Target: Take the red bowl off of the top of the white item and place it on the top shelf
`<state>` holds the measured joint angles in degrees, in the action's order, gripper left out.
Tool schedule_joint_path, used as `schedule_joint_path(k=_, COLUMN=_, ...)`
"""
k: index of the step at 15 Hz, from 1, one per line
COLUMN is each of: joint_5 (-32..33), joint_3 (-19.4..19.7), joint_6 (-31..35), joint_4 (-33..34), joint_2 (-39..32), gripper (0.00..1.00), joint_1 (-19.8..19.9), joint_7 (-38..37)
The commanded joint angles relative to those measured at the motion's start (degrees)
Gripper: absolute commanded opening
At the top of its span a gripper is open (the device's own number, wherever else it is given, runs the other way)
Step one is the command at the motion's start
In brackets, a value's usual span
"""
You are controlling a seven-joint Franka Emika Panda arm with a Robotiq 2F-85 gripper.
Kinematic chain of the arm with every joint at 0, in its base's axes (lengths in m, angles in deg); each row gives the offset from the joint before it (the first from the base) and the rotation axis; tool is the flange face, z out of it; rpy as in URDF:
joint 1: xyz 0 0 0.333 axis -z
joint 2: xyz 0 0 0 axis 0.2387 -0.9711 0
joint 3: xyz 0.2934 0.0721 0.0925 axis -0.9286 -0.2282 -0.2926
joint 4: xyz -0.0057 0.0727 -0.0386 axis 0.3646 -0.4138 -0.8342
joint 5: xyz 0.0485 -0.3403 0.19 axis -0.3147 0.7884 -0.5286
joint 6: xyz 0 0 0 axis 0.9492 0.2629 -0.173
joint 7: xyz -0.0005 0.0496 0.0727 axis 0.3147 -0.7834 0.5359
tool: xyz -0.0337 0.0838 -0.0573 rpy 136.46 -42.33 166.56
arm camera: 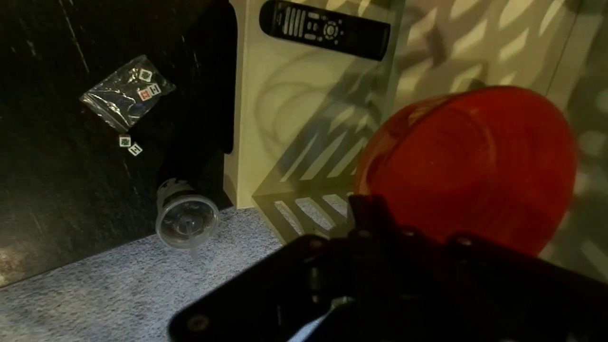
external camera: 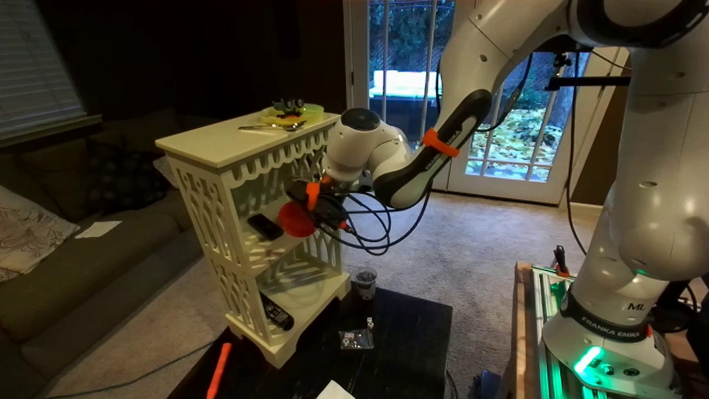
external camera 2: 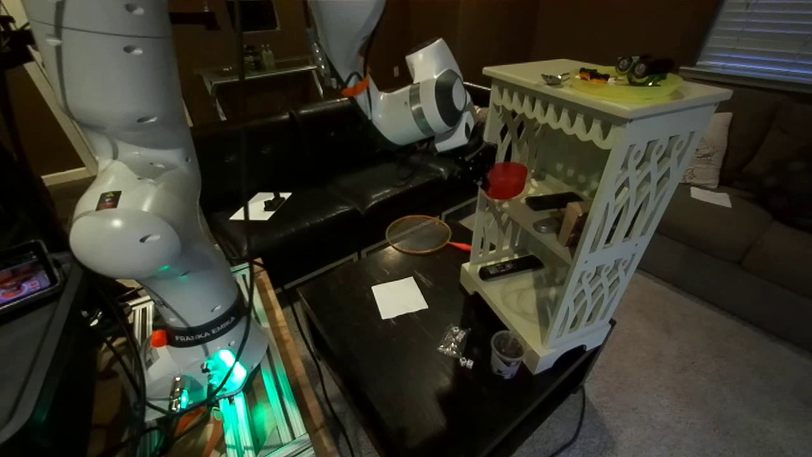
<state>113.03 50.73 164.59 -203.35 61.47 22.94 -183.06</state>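
The red bowl (external camera: 296,219) is in my gripper (external camera: 311,198), tilted, at the open front of the white item (external camera: 194,143). It also shows in an exterior view (external camera 2: 505,180) and large in the wrist view (arm camera: 475,166). In the wrist view the dark fingers (arm camera: 373,211) are closed together on the bowl's near rim; part of the grip is hidden by darkness. The top shelf (external camera: 265,250), the inner tier below the flat top, lies just under and behind the bowl; it shows in an exterior view too (external camera 2: 521,214). I cannot tell whether the bowl touches it.
A black phone (external camera 2: 553,201), a small round item (external camera 2: 547,225) and a brown block (external camera 2: 573,223) lie on that shelf. A remote (arm camera: 327,28) lies on the tier below. A yellow plate (external camera 2: 625,89) with toys and a spoon is on top. A cup (external camera 2: 507,355) stands beside the unit.
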Motion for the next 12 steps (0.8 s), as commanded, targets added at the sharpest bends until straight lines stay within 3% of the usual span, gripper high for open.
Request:
schedule_joint_path(k=1, joint_5=6.14, joint_3=2.50, joint_6=-2.55, joint_4=7.50, joint_2=-7.56, gripper=0.01, joint_1=-4.19, joint_7=-9.08)
schedule_joint_path(k=2, joint_5=5.21, joint_3=2.72, joint_6=-2.19, joint_4=8.46, joint_2=-8.88, gripper=0.01, joint_1=-4.56, joint_7=-9.49)
schedule_joint_path(k=3, joint_5=2.34, joint_3=1.43, joint_6=-1.94, joint_4=4.54, joint_2=-5.23, gripper=0.03, joint_1=-2.93, joint_7=-4.01)
schedule_joint_path(k=5, joint_5=2.41, joint_3=1.95, joint_6=-1.97, joint_4=6.57, joint_2=-7.82, gripper=0.01, joint_1=-3.75, joint_7=-4.89)
schedule_joint_path(k=12, joint_5=10.41, joint_3=9.43, joint_6=-0.43, joint_4=10.64, joint_2=-9.74, gripper=0.01, joint_1=-7.39, joint_7=-13.95)
